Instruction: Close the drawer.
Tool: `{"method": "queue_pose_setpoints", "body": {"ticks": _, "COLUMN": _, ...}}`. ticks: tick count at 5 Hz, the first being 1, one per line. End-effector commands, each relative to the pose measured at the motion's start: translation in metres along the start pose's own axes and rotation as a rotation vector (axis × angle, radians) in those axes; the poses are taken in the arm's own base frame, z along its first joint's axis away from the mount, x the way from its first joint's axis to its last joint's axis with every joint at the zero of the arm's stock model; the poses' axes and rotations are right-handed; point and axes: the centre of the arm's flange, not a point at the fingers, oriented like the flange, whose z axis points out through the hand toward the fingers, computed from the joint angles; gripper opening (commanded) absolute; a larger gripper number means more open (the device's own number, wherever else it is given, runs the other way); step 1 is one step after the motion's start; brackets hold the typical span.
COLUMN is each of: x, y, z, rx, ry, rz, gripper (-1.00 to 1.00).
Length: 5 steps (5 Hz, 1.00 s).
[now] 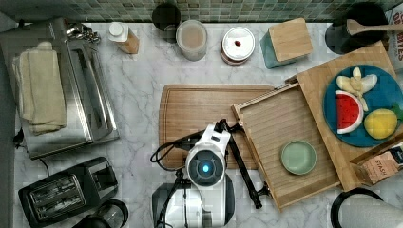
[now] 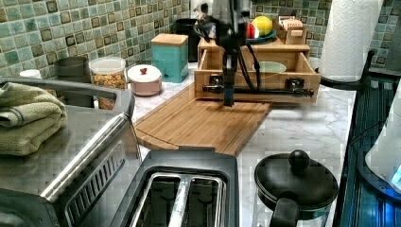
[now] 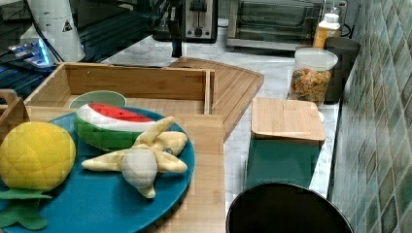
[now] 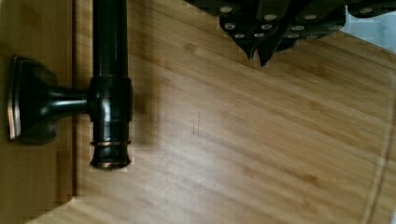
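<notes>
Drawer: the wide shallow light bamboo drawer (image 1: 278, 128) stands pulled out of its wooden box (image 1: 328, 90), towards the top view's left, overlapping the edge of the flat rounded-corner bamboo cutting board (image 1: 199, 109).
Drawer contents: a small pale green round bowl (image 1: 298, 157) sits on the striped floor.
Handle: a long dark metal bar handle (image 2: 257, 90) runs along the drawer front on two mounts.
Tool: the black tool (image 4: 258, 55) hangs over the cutting board just beside the handle, apart from it; fingertips nearly together, holding nothing.
Box top: a blue round plate (image 3: 97, 204) carries toy fruit.
Tabletop: white marble tabletop (image 1: 138, 95).
</notes>
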Motion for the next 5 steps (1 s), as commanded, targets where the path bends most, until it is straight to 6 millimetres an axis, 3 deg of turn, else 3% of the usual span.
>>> {"method": "queue_pose_setpoints", "body": {"ticks": 1, "x": -0.044, "y": 0.012, "z": 0.021, "rx": -0.081, "ry": -0.028, "rz": -0.181, "gripper": -1.00}}
{"method": "queue_pose_setpoints", "body": {"ticks": 2, "x": -0.054, "y": 0.034, "z": 0.020, "rx": -0.103, "ry": 0.018, "rz": -0.239, "gripper": -1.00}}
{"method": "queue_pose_setpoints", "body": {"ticks": 3, "x": -0.053, "y": 0.048, "z": 0.015, "rx": -0.096, "ry": 0.012, "rz": -0.246, "gripper": -1.00}}
{"method": "queue_pose_setpoints", "body": {"ticks": 5, "x": -0.044, "y": 0.079, "z": 0.025, "rx": -0.058, "ry": -0.003, "rz": -0.252, "gripper": -1.00}}
